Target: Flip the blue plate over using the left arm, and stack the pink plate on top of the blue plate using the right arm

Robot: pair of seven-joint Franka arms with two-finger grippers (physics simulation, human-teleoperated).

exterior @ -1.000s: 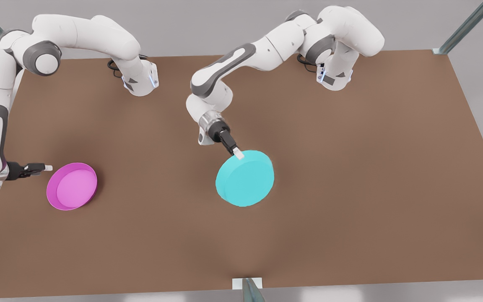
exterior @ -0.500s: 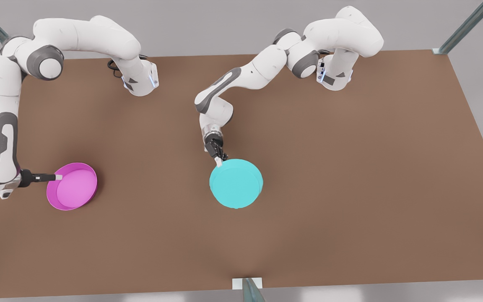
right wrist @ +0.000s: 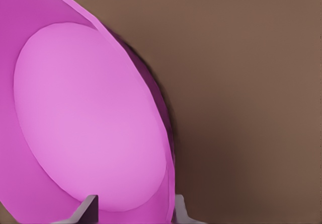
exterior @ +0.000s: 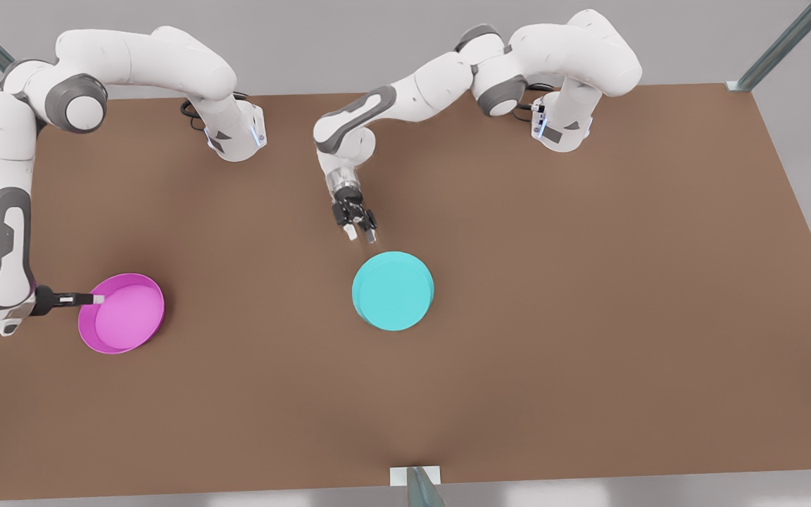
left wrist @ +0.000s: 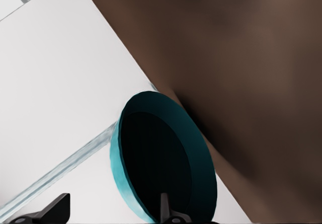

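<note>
Lifting clear, left claw [exterior: 360,234] fingers apart, has let go: blue plate [exterior: 393,291] is still tipping base-up mid-counter [exterior: 588,282]; flip not quite done. Right claw [exterior: 98,299] straddles pink plate [exterior: 122,313] rim, closure unclear; stacking remains

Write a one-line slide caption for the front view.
Blue plate is still tipping upside down mid-table; left gripper open just behind it, right gripper at the upright pink plate's rim.

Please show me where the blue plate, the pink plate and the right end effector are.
blue plate [exterior: 393,290], front view, flat base.
pink plate [exterior: 129,316], front view, inner floor.
right end effector [exterior: 97,299], front view, fingertips at pink rim.
</note>
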